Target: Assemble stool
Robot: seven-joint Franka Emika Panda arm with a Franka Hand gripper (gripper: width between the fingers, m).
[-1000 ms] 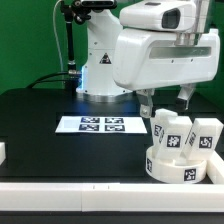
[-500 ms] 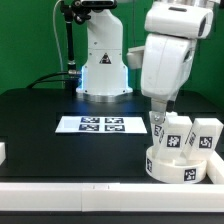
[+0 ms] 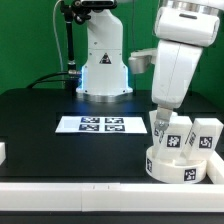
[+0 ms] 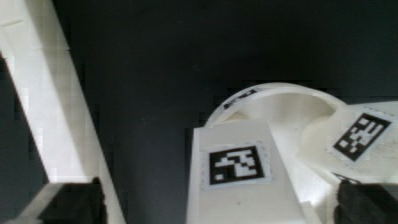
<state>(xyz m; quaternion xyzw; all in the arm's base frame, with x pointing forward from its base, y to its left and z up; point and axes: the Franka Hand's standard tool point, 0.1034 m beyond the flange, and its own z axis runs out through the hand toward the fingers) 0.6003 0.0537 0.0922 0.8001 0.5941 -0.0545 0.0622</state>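
The round white stool seat (image 3: 178,168) lies at the front of the exterior view's right, with three tagged block legs standing in it: one on the left (image 3: 160,127), one in the middle (image 3: 178,133) and one on the right (image 3: 206,135). My gripper (image 3: 160,110) hangs just above the middle leg. In the wrist view the gripper (image 4: 214,205) is open. Its dark fingertips (image 4: 63,205) stand wide apart on either side of a tagged leg (image 4: 240,165). The seat's rim (image 4: 276,100) and a second leg (image 4: 365,130) show beyond it.
The marker board (image 3: 99,124) lies flat mid-table. A long white rail (image 3: 70,195) runs along the front edge and shows in the wrist view (image 4: 54,110). A small white piece (image 3: 2,152) sits at the exterior view's left edge. The arm's base (image 3: 103,70) stands behind.
The wrist has turned about its vertical axis, so the hand now looks narrow instead of broad. It has also come down slightly, above the middle leg. The stool parts have not moved.
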